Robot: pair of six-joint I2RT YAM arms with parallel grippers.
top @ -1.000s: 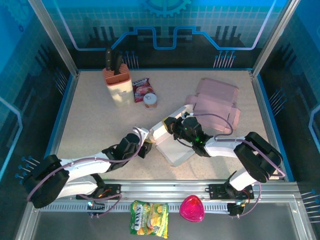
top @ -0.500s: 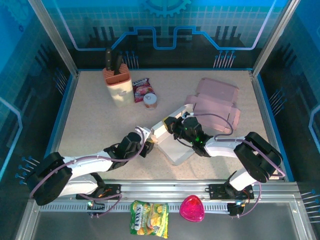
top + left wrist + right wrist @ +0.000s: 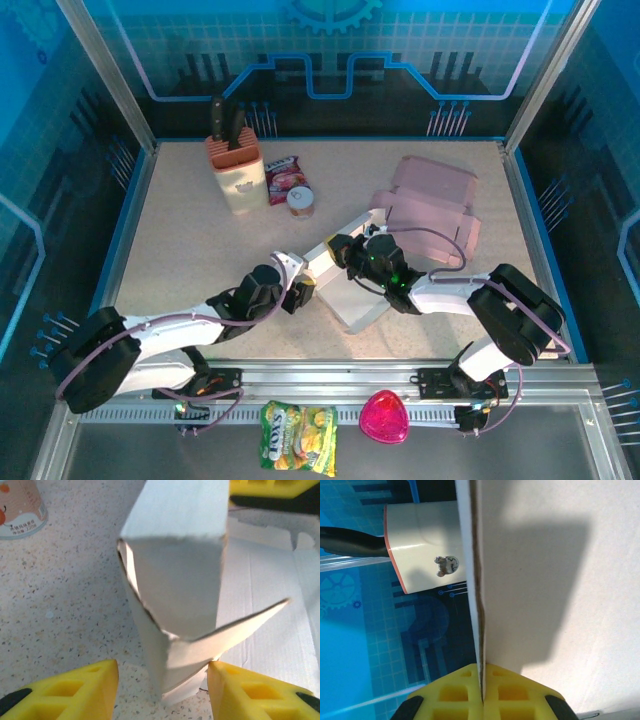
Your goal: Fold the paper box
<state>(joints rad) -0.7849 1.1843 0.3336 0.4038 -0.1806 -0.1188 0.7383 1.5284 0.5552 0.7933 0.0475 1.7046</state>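
A knife block [image 3: 236,172], a red packet [image 3: 283,178] and a small can [image 3: 300,202] sit close together, far left.

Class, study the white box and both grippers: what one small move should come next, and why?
Probably the left gripper should ease forward and press the loose flap against the box. Its fingers stand apart either side of the box's corner, gripping nothing; the flap juts out unfolded; the right gripper is shut on a panel edge, steadying the box.
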